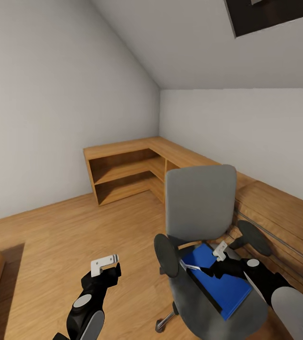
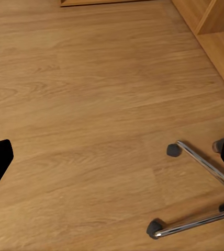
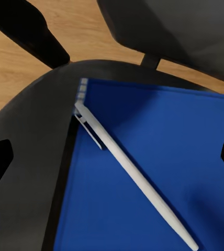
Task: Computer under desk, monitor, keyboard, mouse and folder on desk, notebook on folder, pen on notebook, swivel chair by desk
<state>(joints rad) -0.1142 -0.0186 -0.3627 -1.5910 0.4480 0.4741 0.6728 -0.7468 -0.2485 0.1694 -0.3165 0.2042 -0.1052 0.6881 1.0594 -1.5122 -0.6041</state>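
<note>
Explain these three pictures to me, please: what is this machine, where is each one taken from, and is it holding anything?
It is a simulated two-armed robot on wheels. The big picture looks down from its head: the left end effector hangs over the wooden floor, while the right end effector hovers above a swivel chair. The other two come from cameras on the wrists. The left wrist one looks down at the floor and the chair's chrome legs. The right wrist one looks down at a blue folder lying on the seat, with a white pen on top. Both end effectors look open, and neither holds anything. A corner shelf unit stands behind.
</note>
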